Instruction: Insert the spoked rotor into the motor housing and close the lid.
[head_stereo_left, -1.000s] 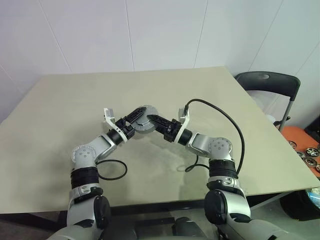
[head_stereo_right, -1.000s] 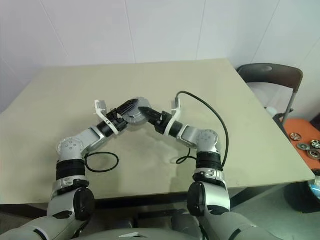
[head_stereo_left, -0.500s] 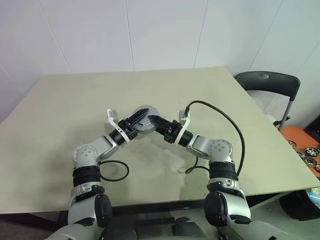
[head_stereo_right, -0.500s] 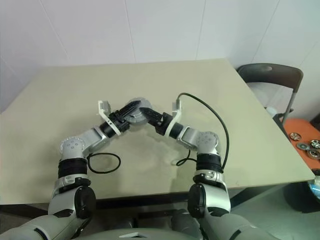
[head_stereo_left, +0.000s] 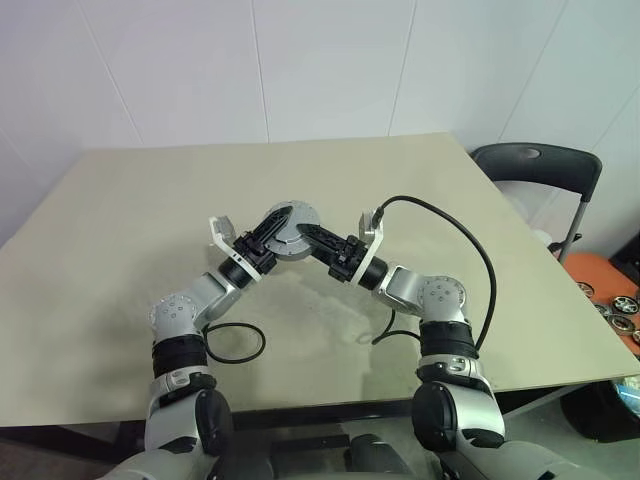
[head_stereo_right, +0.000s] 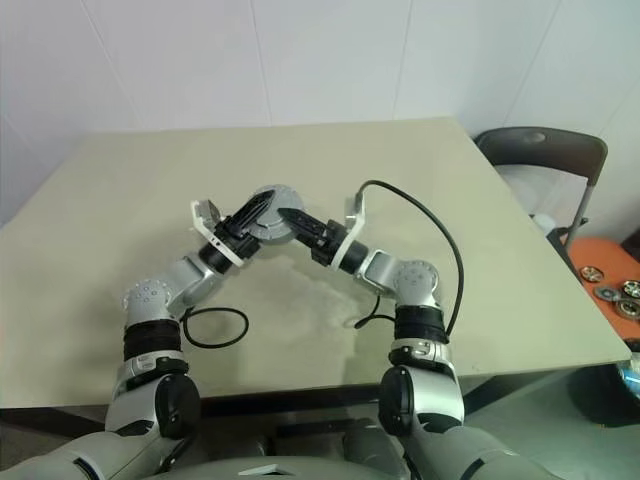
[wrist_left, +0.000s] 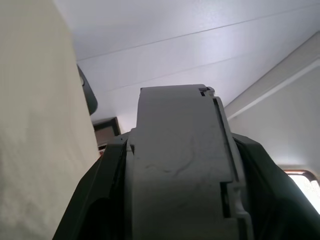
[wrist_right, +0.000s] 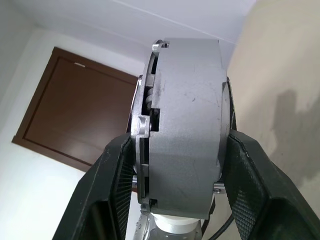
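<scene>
The beige table (head_stereo_left: 120, 230) spreads under my arms, a black cable (head_stereo_left: 235, 340) looped on it near my left elbow. Above its middle, both my grippers hold one grey round motor housing (head_stereo_left: 291, 225) with its lid on. My left gripper (head_stereo_left: 268, 232) and right gripper (head_stereo_left: 312, 236) each have their jaws part-open, clamped across its opposite flat faces.

A bare beige worktop (head_stereo_left: 120, 230) is sitting against white panelled walls (head_stereo_left: 330, 60) in a lab-like test room, a dark folding chair (head_stereo_left: 535, 165) standing alongside.
</scene>
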